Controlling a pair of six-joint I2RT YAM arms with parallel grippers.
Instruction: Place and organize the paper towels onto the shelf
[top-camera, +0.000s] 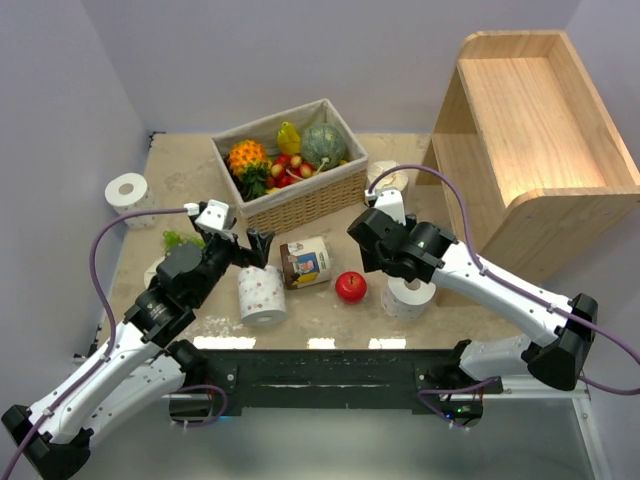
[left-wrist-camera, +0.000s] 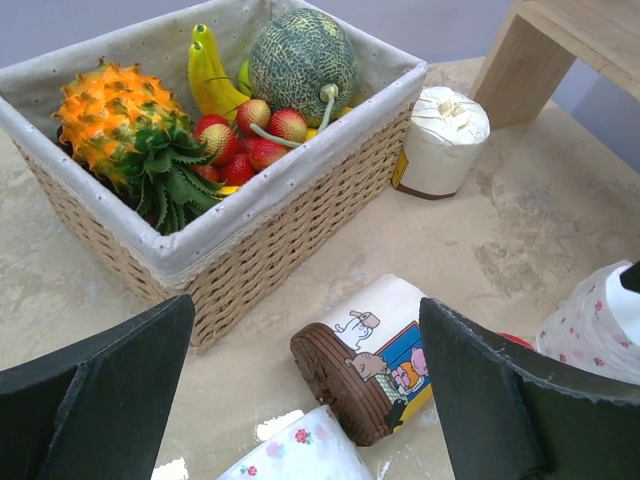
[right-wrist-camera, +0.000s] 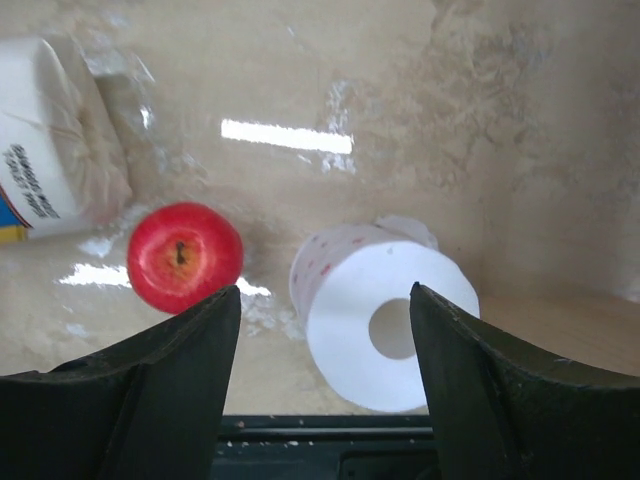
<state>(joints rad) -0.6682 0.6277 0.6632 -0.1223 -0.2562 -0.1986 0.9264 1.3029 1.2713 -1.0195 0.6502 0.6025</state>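
The light-wood shelf (top-camera: 540, 130) stands at the back right with nothing on it. A pink-dotted paper towel roll (top-camera: 262, 295) lies on its side just below my open left gripper (top-camera: 248, 245); only its top edge (left-wrist-camera: 300, 455) shows between the left wrist fingers (left-wrist-camera: 520, 400). My right gripper (top-camera: 388, 265) is open above a second dotted roll (top-camera: 408, 297), which stands upright between the jaws in the right wrist view (right-wrist-camera: 340, 330), apart from both. A plain roll (top-camera: 128, 190) stands far left. A wrapped cream roll (top-camera: 388, 180) stands beside the basket.
A wicker fruit basket (top-camera: 290, 170) sits mid-table. A printed-label paper roll lies on its side between the arms, ahead of the left jaws (left-wrist-camera: 375, 365). A red apple (top-camera: 350, 286) lies beside the right roll. The table's near edge is behind both grippers.
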